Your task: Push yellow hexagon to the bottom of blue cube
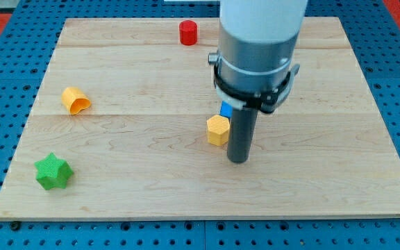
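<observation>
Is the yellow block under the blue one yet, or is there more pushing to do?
Nearly done: the yellow hexagon already sits just below the blue cube, about touching. My tip rests right of the hexagon. Left: maybe a small nudge toward the view's right.

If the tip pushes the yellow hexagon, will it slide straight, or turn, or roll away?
The yellow hexagon sits low on a flat face, so it will probably slide on the smooth wooden board rather than roll or tip. Its angled sides may let it turn if my tip, now just at its right, pushes off-centre. It touches the blue cube, which might shift too.
</observation>
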Robot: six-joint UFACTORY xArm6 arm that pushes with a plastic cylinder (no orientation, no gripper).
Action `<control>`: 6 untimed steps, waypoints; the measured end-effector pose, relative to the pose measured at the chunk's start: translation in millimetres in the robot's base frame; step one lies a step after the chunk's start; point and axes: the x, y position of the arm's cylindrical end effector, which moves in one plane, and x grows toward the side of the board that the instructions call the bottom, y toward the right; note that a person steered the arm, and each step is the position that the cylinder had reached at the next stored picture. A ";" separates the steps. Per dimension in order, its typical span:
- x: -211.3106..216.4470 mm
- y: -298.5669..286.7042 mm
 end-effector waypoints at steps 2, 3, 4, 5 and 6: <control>-13.3 -67.0; -17.3 -49.5; -33.7 -46.3; -33.6 -19.3; -33.6 -13.0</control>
